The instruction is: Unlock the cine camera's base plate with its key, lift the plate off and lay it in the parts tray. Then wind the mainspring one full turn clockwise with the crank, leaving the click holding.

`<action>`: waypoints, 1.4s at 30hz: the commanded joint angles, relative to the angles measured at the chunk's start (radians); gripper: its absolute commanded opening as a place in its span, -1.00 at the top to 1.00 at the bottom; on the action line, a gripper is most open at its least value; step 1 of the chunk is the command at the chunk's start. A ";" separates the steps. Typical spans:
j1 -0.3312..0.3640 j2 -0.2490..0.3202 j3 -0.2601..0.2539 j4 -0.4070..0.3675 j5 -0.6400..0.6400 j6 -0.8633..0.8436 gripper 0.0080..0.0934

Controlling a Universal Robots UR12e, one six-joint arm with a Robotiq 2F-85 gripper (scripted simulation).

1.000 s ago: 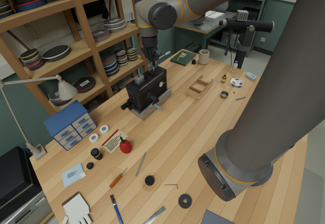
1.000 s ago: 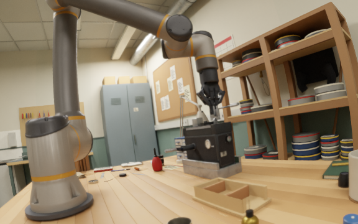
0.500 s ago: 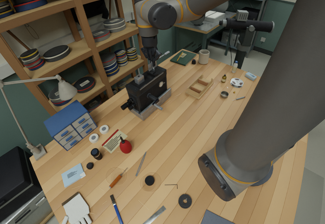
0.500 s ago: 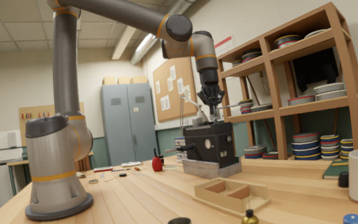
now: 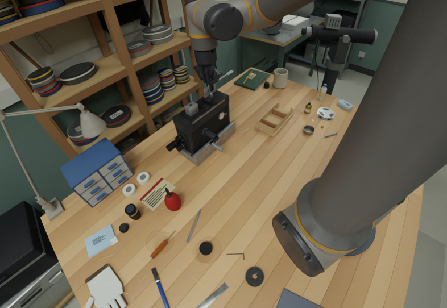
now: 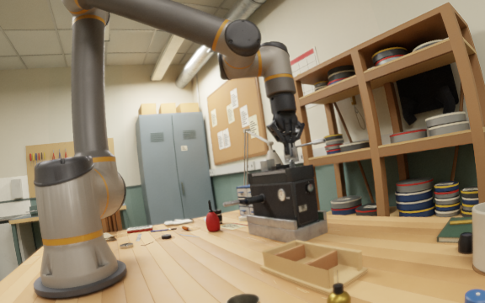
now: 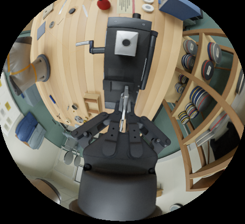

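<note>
The base plate's key stands upright on the black top plate of the cine camera, its upper part hidden between the fingers of my gripper, which is closed on it directly above the camera's rear end. The camera sits on a grey block mid-bench. A silver square block rests on the camera's front top. The crank sticks out of the camera's side toward the open bench. The wooden parts tray lies to the right, empty.
Behind the camera a wooden shelf unit of film cans stands close to my wrist. A desk lamp and blue drawer box sit left. A red blower, small tools, a mug and a green book dot the bench.
</note>
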 commanded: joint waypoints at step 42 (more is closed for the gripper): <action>0.000 -0.046 -0.060 0.103 0.000 0.000 0.06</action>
